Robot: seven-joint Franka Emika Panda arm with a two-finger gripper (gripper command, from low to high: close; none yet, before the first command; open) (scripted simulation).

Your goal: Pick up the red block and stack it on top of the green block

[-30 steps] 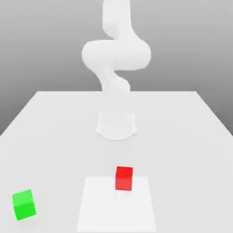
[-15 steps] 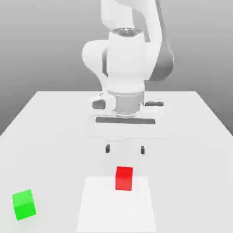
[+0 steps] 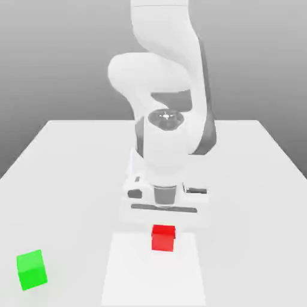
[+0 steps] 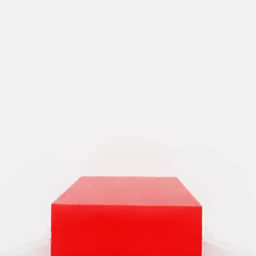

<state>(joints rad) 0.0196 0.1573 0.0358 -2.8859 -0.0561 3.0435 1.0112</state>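
one red block (image 3: 163, 238) under the arm (image 3: 165, 150), one green block (image 3: 31, 270) well apart.

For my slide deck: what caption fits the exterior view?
Robot arm lowered right behind the red block on a white table; green block sits apart at the view's left.

Bare simulated test bench, looking computer-drawn rather than lived-in: plain white desk (image 3: 66, 162) floating against flat grey backdrop, white robot arm (image 3: 165, 90) standing at desk's far middle, two plain toy-like cubes sitting as sole props, no furniture.
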